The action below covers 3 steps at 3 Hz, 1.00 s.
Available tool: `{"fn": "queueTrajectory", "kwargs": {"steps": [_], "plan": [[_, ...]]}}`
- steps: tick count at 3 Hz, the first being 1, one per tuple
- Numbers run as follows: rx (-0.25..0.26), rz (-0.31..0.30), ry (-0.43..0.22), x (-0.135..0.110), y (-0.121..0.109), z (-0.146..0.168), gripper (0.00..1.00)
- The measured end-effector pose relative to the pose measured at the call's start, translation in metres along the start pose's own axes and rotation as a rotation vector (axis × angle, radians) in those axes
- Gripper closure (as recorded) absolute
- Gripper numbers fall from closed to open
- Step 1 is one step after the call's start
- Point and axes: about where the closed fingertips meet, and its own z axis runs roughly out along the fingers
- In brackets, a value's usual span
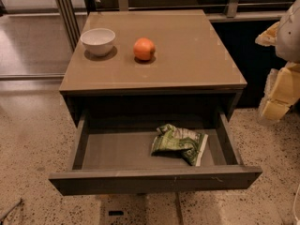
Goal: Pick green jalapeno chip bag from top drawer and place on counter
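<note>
The green jalapeno chip bag [179, 143] lies crumpled on the floor of the top drawer [154, 178], right of its middle. The drawer is pulled fully out of the cabinet. The counter [187, 55] is the tan top above it. My gripper [262, 76] hangs at the right edge of the view, right of the cabinet and about level with the counter's front edge, well apart from the bag. Its two yellowish fingers [280, 93] stand apart with nothing between them.
A white bowl [98, 41] and an orange round fruit [144, 48] stand on the back left part of the counter. Speckled floor [33, 139] surrounds the cabinet. A dark wall and metal rails run behind it.
</note>
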Motion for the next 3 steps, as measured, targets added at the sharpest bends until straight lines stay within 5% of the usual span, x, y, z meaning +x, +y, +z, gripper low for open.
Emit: {"fn": "queueTrajectory", "kwargs": {"steps": [1,3], "plan": [[0.000,0.000,0.000,0.000,0.000,0.000,0.00],[0.001,0.004,-0.021,-0.002,0.000,0.012,0.41]]}}
